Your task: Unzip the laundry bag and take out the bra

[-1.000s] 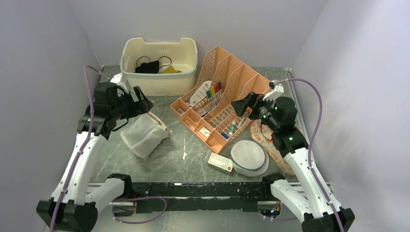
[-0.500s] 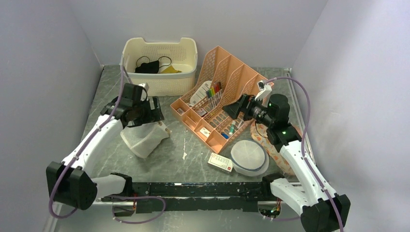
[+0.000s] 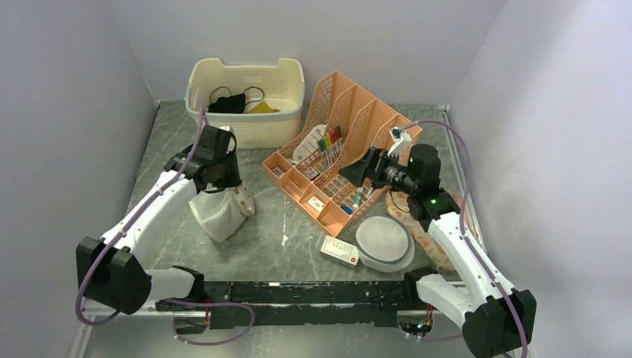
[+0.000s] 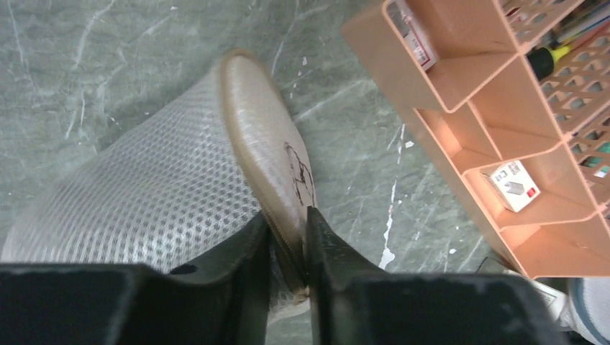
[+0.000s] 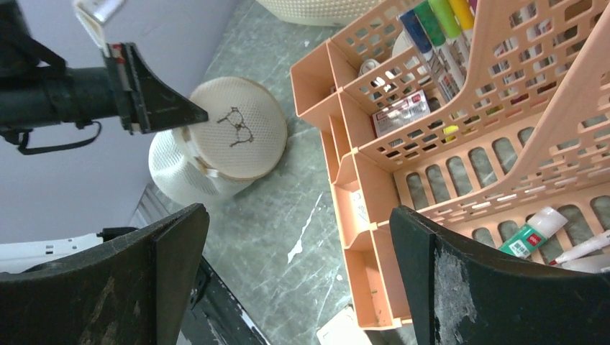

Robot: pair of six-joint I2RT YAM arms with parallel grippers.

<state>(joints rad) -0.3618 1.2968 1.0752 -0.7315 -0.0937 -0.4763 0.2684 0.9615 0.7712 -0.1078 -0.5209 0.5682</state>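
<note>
Pinching the laundry bag [image 4: 137, 201] by its tan zipper rim [image 4: 248, 147] with the left hand [image 4: 288, 224].
Lies tipped on its side on the grey surface [image 3: 276, 239], just left of the peach desk organizer [image 3: 339, 142], round face with a dark line drawing turned toward it; clamped at the rim's near edge between both black fingers [image 4: 244, 273]. Holds the right hand [image 5: 298, 210] spread wide and empty over the organizer.

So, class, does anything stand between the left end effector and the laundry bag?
Nothing visible does. The left end effector is clamped on the tan rim of the laundry bag, one finger on either side.
</note>
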